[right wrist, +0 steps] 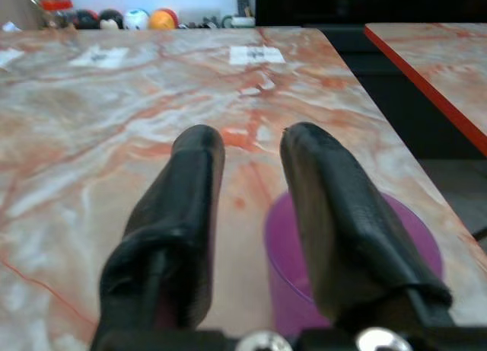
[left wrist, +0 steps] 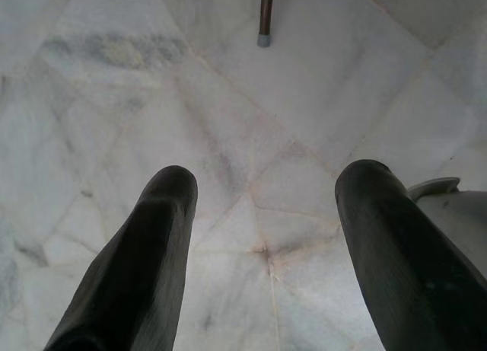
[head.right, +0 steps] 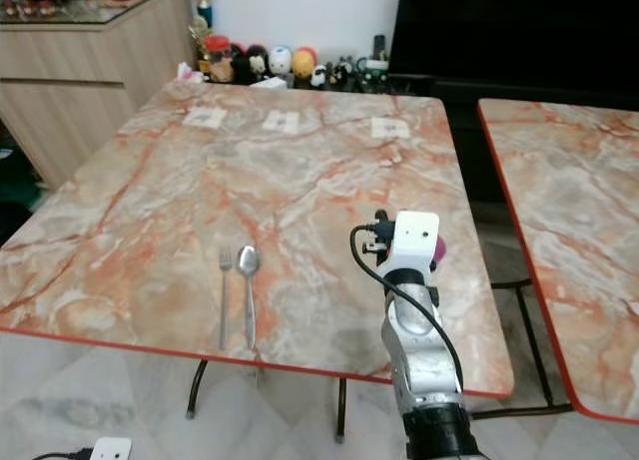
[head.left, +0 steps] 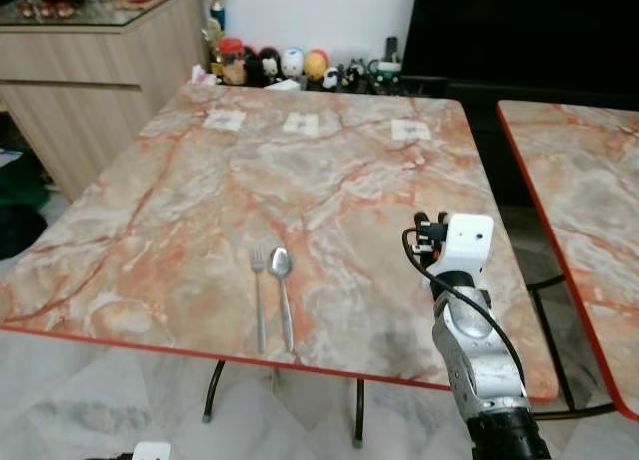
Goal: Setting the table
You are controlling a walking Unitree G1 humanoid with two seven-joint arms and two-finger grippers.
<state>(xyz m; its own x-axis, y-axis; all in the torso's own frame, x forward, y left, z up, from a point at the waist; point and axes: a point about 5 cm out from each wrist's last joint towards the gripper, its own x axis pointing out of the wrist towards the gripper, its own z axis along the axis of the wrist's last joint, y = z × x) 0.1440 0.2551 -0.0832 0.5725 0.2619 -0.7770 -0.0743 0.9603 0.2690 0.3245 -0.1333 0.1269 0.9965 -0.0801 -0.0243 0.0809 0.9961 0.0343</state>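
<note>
A fork (head.left: 259, 290) and a spoon (head.left: 282, 280) lie side by side near the front edge of the marble table (head.left: 329, 171). My right arm reaches over the table's right front part. Its gripper (right wrist: 251, 138) is open close to a purple cup (right wrist: 285, 282), not yet gripping it. A sliver of the cup (head.right: 437, 248) peeks out beside the white wrist housing. My left gripper (left wrist: 262, 183) hangs low over the tiled floor, open, with nothing between its fingers.
Three white paper labels (head.left: 301, 124) lie along the table's far side. A row of small figurines (head.left: 290, 66) stands behind the table. A second marble table (head.left: 589, 181) is on the right, a wooden cabinet (head.left: 100, 71) at the back left. A table leg's foot (left wrist: 264, 16) rests on the floor.
</note>
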